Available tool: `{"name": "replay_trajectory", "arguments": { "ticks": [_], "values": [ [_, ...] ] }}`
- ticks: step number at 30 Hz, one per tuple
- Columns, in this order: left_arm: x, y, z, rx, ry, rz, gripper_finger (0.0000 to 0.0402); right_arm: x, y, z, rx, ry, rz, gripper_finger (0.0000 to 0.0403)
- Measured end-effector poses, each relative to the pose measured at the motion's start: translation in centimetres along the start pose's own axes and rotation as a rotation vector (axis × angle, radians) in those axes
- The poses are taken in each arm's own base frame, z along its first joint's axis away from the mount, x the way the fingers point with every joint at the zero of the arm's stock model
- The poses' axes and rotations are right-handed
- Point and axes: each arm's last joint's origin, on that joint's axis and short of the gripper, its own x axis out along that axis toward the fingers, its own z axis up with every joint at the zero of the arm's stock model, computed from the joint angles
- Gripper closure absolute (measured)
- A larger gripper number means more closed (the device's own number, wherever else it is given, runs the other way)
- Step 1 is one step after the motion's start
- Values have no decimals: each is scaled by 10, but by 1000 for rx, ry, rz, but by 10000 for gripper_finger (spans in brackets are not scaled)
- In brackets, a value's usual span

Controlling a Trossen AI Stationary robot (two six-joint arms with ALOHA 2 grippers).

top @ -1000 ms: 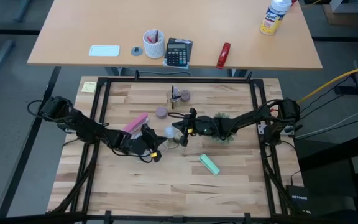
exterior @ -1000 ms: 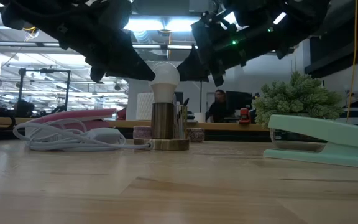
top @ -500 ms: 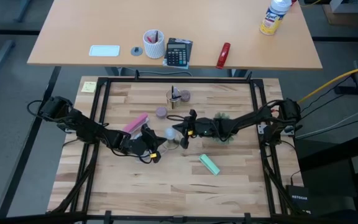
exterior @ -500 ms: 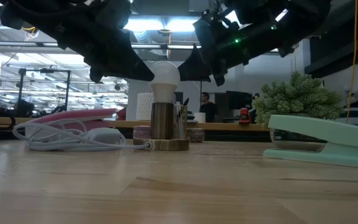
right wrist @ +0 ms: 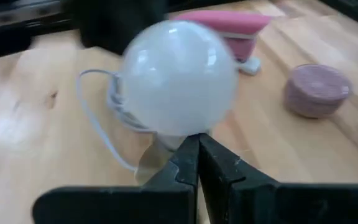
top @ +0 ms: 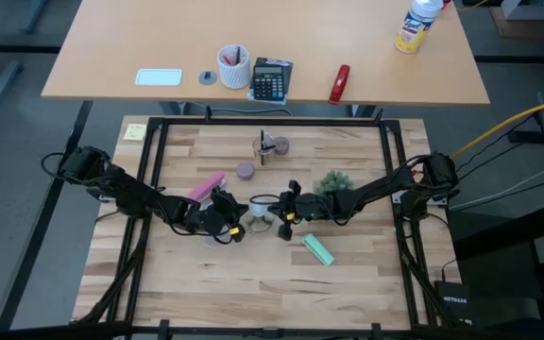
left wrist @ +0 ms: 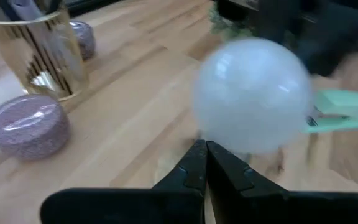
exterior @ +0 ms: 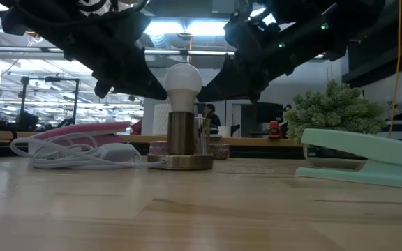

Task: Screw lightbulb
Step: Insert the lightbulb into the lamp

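A: Quick one. Where's the lightbulb?

B: Upright on the metal socket mid-counter, white cable trailing off its base. Bulb looks seated, can't tell how far it's threaded.

A: End effectors?

B: 2 of them, both low, 1 each side of the bulb. Left end effector has fingers pressed together, tips pointing at the lower part of the globe, just short of it, holding nothing. Right end effector same: pinched closed, empty, tips near the bulb's neck from the other side. Contact can't be confirmed from either wrist view.

A: So how to do the step well?

B: My read: 1 end effector has to spread before it can grip the globe, then grip lightly on the widest part and turn around the socket's axis. The other should steady the base so the socket doesn't spin or slide. Squeeze gently, it's glass.
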Motion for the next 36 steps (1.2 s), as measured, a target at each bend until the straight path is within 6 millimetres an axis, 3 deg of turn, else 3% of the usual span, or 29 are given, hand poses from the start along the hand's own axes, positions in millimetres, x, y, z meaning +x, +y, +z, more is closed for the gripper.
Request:
{"name": "replay_trajectory", "arguments": {
  "ticks": [8,19,28,36],
  "values": [
    [0,0,0,-4,-3,0,400,-3,10,-4,0,17,-14,389],
    [-5,1,3,4,-12,17,400,-3,6,-5,23,-1,-139,389],
    [-35,4,23,-19,-54,-23,400,-19,2,12,25,-49,-220,389],
    [-46,-15,24,-13,-76,-201,400,-17,-6,20,40,-103,-216,389]
  ]
}}
